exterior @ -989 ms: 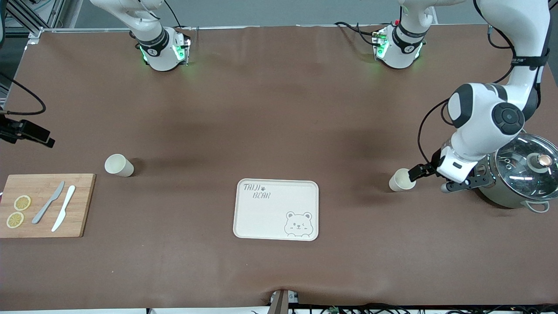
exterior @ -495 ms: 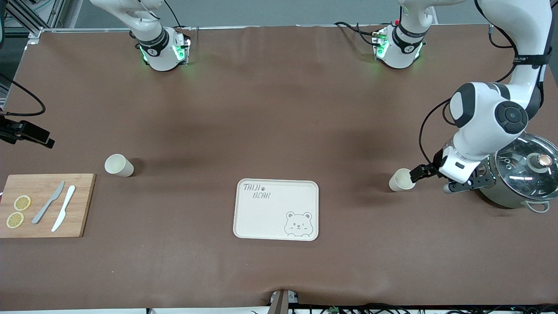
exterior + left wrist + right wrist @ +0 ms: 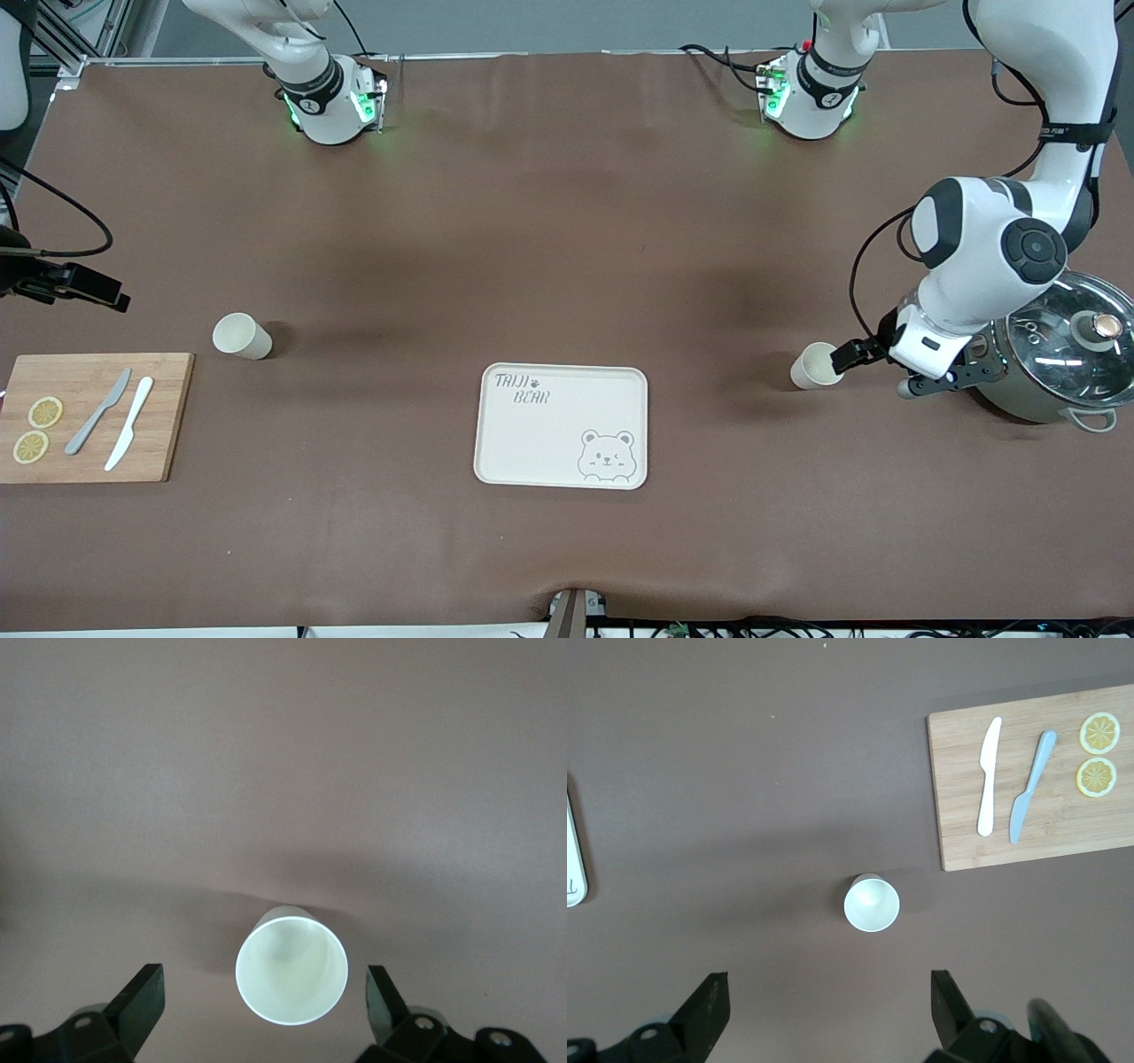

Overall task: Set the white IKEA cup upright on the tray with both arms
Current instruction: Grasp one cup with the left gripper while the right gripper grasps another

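Note:
Two white cups stand mouth up on the brown table. One cup [image 3: 813,367] is toward the left arm's end; my left gripper [image 3: 846,356] is open right above it, a finger on either side of its rim [image 3: 291,970]. The left gripper [image 3: 264,983] touches nothing. The other cup [image 3: 241,337] is toward the right arm's end and shows in the right wrist view [image 3: 872,903]. My right gripper [image 3: 111,299] [image 3: 826,992] hangs open and empty above the table's end by the cutting board, away from that cup. The cream tray [image 3: 562,425] lies empty between the cups, nearer the front camera.
A steel pot with a glass lid [image 3: 1063,354] stands beside the left gripper's hand, at the left arm's end. A wooden cutting board [image 3: 93,416] with two knives and two lemon slices lies nearer the front camera than the right-end cup; it also shows in the right wrist view [image 3: 1036,780].
My right gripper has moved a little toward the cup at its end of the table. My left arm has shifted slightly over its cup. Neither cup has moved.

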Controlling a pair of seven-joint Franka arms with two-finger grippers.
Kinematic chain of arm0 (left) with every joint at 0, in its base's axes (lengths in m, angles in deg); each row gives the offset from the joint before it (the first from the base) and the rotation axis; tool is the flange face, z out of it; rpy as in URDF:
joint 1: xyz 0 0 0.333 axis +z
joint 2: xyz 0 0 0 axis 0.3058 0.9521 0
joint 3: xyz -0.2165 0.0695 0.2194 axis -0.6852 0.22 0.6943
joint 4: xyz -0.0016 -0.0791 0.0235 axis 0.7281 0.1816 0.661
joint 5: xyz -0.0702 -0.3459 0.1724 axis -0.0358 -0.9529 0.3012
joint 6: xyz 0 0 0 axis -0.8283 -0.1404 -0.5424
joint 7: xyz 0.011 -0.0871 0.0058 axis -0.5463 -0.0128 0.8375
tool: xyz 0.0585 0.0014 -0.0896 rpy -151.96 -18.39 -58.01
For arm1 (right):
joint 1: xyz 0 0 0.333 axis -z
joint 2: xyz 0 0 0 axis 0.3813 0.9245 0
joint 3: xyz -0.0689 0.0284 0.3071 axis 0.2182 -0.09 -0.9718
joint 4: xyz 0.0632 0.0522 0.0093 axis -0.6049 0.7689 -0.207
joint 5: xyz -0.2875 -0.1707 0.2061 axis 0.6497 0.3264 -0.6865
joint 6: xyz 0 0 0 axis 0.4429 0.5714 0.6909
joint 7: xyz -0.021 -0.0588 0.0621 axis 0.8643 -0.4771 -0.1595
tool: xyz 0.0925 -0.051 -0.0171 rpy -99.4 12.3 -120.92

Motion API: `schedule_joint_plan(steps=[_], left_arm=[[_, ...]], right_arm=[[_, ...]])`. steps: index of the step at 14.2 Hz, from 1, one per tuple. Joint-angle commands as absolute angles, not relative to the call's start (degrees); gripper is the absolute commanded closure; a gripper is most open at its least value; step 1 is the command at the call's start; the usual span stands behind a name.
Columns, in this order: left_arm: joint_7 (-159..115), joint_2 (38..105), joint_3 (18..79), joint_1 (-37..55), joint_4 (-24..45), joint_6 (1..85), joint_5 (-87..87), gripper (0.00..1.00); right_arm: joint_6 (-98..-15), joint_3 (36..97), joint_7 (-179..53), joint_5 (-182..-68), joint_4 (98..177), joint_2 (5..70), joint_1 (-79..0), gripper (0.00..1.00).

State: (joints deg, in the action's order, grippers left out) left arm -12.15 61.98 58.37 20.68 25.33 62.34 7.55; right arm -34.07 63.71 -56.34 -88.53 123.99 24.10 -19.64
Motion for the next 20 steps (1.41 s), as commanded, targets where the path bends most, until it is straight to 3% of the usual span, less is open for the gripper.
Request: schedule_joint_plan(steps=[1,8,11,17,19,20], left_arm=[[-11.45,62.9,58.18,20.97,24.31,61.41,6.93,0.0],[-10.84,67.2,58.35,21.05,23.7,61.94,6.84,0.0],[-11.01,68.44,58.35,21.32,23.7,63.08,7.01,0.03],[-11.19,71.69,58.26,22.02,23.7,63.61,6.93,0.34],[-10.84,72.21,58.26,22.02,23.88,63.61,6.75,0.64],[-10.84,72.48,58.26,22.02,23.79,63.61,6.75,0.75]], right_arm=[[-35.23,63.68,-56.38,-88.2,123.07,29.63,-19.86,0.0],[-35.94,63.85,-56.29,-87.93,124.74,36.93,-18.72,0.0],[-43.03,63.85,-56.46,-88.46,129.2,38.17,-16.79,0.0],[-53.78,63.85,-61.82,-88.37,142.21,35.37,-14.77,0.0],[-53.96,63.85,-64.27,-88.37,144.42,34.22,-14.07,0.0],[-54.83,63.85,-66.03,-88.37,144.69,34.39,-12.93,0.0]])
